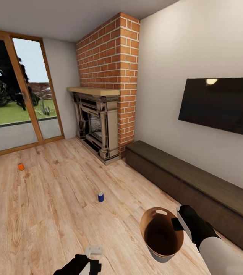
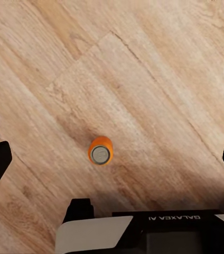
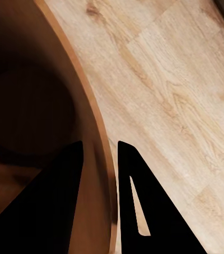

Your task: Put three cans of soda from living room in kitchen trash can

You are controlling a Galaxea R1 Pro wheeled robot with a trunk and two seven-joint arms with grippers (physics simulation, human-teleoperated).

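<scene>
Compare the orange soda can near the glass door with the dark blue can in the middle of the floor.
Colour: the orange can has an orange body, while the dark blue can is dark blue with a pale top. Place: the orange can stands far off at the head view's left, close to the glass door; the blue can stands nearer the robot, in front of the brick fireplace. Both stand upright on the wood plank floor, untouched.

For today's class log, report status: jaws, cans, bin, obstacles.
Right gripper shut on trash can rim. Left gripper open above orange can. Blue can on floor ahead. Path unobstructed.
</scene>
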